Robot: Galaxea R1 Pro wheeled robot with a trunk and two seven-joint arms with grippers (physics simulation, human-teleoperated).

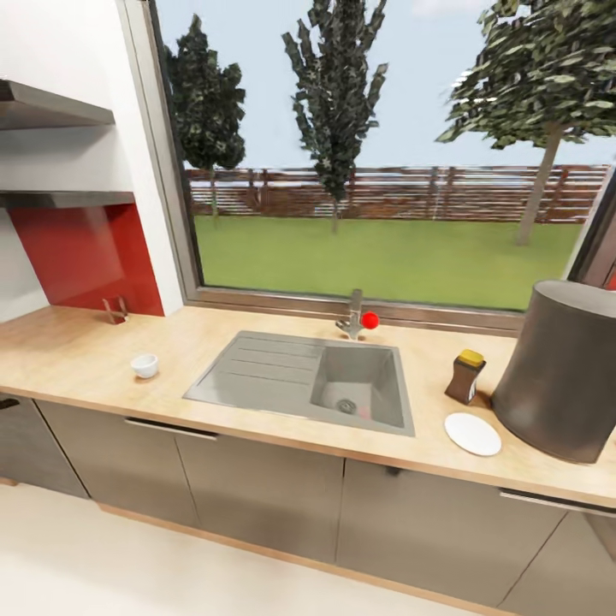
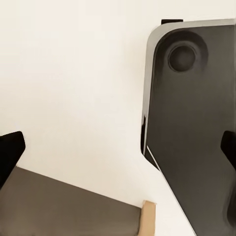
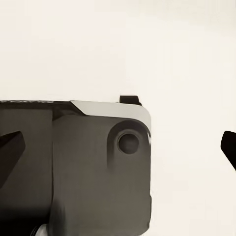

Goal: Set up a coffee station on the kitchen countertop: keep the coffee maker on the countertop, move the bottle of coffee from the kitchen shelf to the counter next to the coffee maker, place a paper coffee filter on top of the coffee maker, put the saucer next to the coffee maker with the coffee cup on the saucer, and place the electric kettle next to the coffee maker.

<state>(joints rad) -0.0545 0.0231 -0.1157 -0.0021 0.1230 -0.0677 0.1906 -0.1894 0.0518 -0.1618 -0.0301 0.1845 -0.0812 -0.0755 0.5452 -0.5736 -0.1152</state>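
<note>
Two pincers are visible in the wrist views. The left pincer [image 2: 118, 152] shows its dark fingertips [image 2: 11, 150] at opposite edges of the frame, spread wide and grasping nothing; below it lie a pale floor [image 2: 73, 73], the dark robot base [image 2: 196, 123] and a corner of a grey cabinet front [image 2: 64, 209]. The right pincer [image 3: 118, 145] is likewise released, its tips wide apart over the same dark base and floor. No task item lies between the fingers of either pincer.

In the head view, one saucer [image 1: 472, 434] lies flat near the front edge of the worktop [image 1: 77, 351], just beside the foot of one coffee maker [image 1: 562, 372] at far right. One bottle of coffee [image 1: 465, 376], yellow-capped, stands upright just behind the saucer, close beside the coffee maker. One coffee cup [image 1: 145, 365] sits well apart, across the sink [image 1: 304, 378] from them. One faucet [image 1: 354, 316] with a red knob stands behind the sink. Two wall shelves [image 1: 51, 107] hang at upper left above a red backsplash. No legible writing appears on the bottle.
</note>
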